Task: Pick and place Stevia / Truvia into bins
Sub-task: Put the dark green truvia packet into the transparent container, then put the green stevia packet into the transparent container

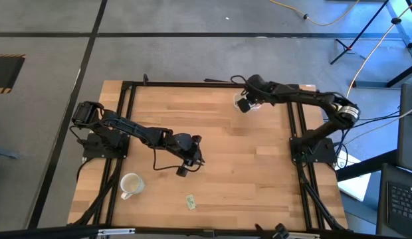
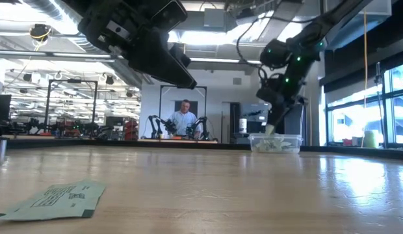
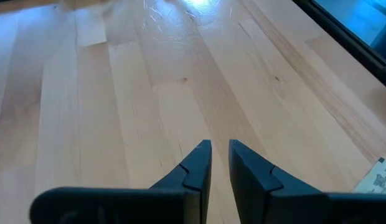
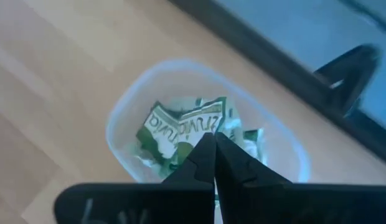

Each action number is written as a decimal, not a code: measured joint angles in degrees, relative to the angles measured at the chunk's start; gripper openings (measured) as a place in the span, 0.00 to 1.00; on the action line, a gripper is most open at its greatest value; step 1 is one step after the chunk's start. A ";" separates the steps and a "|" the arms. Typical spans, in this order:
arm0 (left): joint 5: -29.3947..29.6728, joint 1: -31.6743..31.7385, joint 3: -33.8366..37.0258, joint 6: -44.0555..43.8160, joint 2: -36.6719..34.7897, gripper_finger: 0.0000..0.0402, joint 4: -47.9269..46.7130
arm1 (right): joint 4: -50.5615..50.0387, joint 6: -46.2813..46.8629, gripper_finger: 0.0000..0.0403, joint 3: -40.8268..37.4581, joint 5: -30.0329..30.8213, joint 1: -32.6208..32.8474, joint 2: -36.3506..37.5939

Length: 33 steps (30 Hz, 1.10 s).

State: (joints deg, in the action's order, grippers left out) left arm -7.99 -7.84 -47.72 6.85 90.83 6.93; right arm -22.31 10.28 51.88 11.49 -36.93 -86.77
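The clear bin (image 1: 254,101) stands at the table's far edge, right of centre, with several green-and-white sachets (image 4: 246,140) lying in it. My right gripper (image 4: 213,135) hovers just above it, shut on one Truvia sachet (image 4: 180,124). In the low view that gripper (image 2: 273,123) stands right over the bin (image 2: 275,143). Another sachet (image 1: 191,202) lies flat on the table near the front edge. My left gripper (image 3: 219,146) hangs over bare wood left of centre (image 1: 197,158), its fingers a narrow gap apart with nothing between them. My right gripper pinches the sachet between its two fingertips at the sachet's near edge (image 4: 202,129). The fingers slant down from above. The crumpled sachet hangs below the tips over the bin's opening; whether it touches the sachets underneath cannot be told.
A white mug (image 1: 131,184) stands near the front left corner. A black frame (image 1: 296,126) runs round the tabletop. The loose sachet lies close in the low view (image 2: 55,198) and at the edge of the left wrist view (image 3: 376,177). A person sits in the room behind.
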 joint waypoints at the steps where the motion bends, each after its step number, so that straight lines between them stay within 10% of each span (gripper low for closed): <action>1: 0.00 0.00 0.00 -0.02 0.00 0.12 -0.21 | -0.05 0.02 0.00 0.00 -0.85 -0.21 -0.76; 12: 0.00 0.00 0.00 -0.06 0.00 0.12 -0.93 | -0.29 -0.31 0.08 0.04 -2.13 -0.63 -4.05; 23: -0.04 0.00 0.00 -0.04 0.00 0.12 -0.89 | -2.91 -1.61 0.37 1.46 2.62 -0.58 -0.33; 33: -7.31 -3.21 0.00 4.06 0.00 0.12 -0.76 | -2.01 1.99 0.41 -0.16 1.52 16.36 10.04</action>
State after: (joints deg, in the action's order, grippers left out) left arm -15.30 -11.05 -47.72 10.91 90.83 6.17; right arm -24.31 12.26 51.72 13.02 -20.57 -76.72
